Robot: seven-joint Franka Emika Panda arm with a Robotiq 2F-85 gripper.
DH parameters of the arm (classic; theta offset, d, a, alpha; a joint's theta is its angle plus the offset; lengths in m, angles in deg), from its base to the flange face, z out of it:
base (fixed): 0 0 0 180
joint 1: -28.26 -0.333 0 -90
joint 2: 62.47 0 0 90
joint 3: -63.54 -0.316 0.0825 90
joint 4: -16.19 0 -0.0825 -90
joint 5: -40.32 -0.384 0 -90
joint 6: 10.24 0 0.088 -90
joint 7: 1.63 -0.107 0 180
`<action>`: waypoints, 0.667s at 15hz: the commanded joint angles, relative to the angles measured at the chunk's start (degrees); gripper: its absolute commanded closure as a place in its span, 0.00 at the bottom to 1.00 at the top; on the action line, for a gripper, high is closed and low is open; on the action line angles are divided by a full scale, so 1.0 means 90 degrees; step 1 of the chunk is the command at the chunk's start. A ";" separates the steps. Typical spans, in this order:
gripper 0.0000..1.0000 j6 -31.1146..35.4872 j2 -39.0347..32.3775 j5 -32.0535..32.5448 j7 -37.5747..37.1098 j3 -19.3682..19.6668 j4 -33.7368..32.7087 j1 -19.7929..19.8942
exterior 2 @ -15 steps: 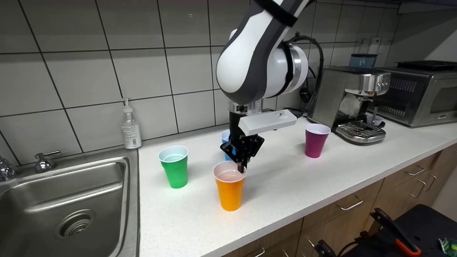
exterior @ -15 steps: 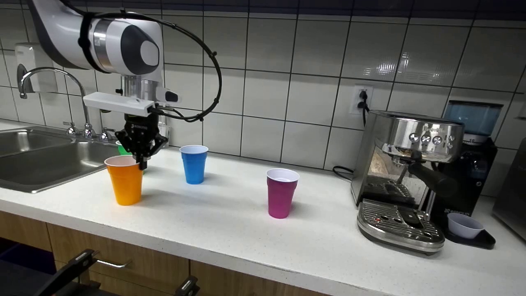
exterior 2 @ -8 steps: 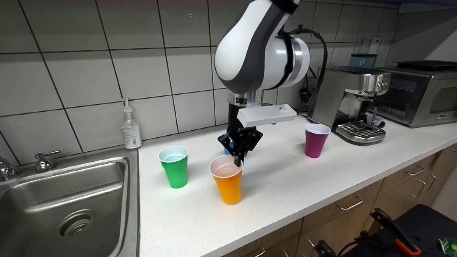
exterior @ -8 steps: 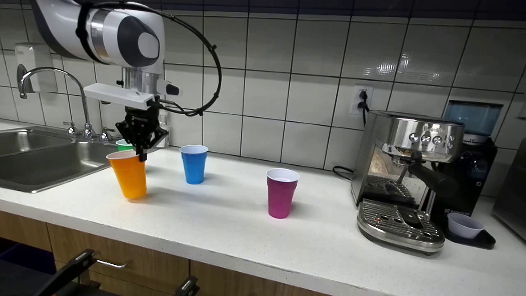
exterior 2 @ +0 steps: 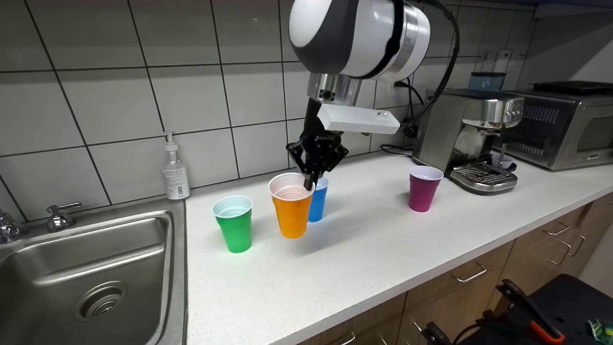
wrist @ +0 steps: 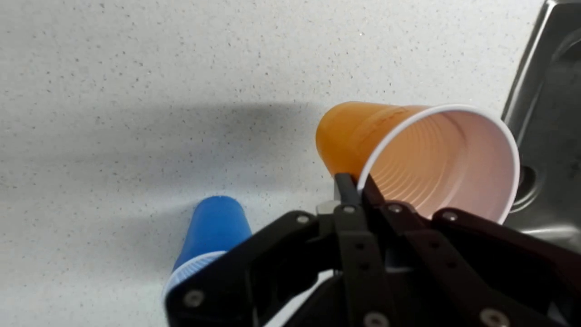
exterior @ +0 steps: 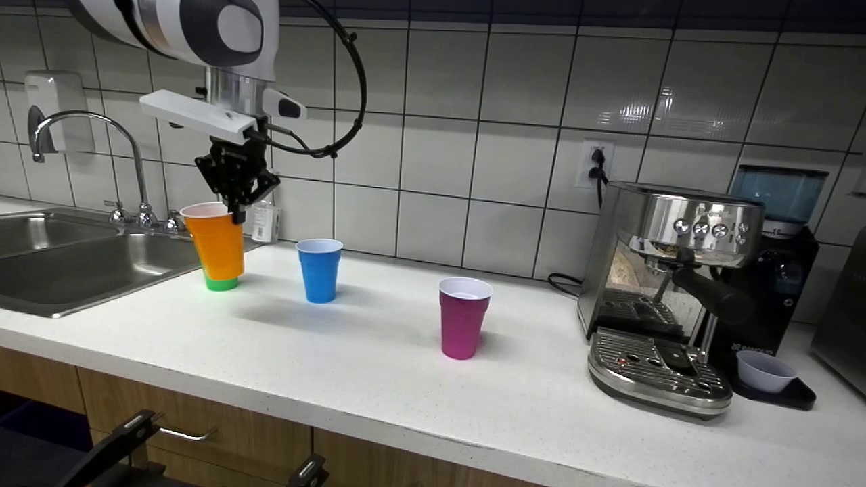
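Observation:
An orange cup [exterior: 216, 243] with a pale inside hangs above the counter, slightly tilted. My gripper [wrist: 358, 181] is shut on its rim, one finger inside the cup and one outside. In an exterior view the held cup [exterior 2: 292, 215] is between a green cup [exterior 2: 234, 230] and a blue cup [exterior 2: 318, 203], overlapping the blue one. From another angle it hides most of the green cup [exterior: 222, 284]. In the wrist view the blue cup [wrist: 218, 227] lies left of the gripper, partly covered by it. A magenta cup [exterior: 463, 321] stands upright farther along the counter.
A steel sink [exterior 2: 176, 268] borders the counter [exterior 2: 249, 297], with a faucet [exterior: 139, 155] behind it. A pump bottle [exterior 2: 175, 177] stands against the tiled wall [exterior 2: 187, 96]. A coffee machine [exterior: 666, 291] and a microwave [exterior 2: 570, 129] occupy the far end.
The orange cup, held at its rim, has tilted, left the counter and risen with the gripper toward the back wall. The other cups have stayed put.

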 commanded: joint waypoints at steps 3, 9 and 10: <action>0.99 -0.0332 0.0578 -0.0448 0.0527 0.0264 -0.0063 0.0080; 0.99 -0.0068 0.0611 -0.0356 0.0491 0.0519 -0.0190 0.0128; 0.99 -0.0035 0.0596 -0.0360 0.0484 0.0545 -0.0212 0.0139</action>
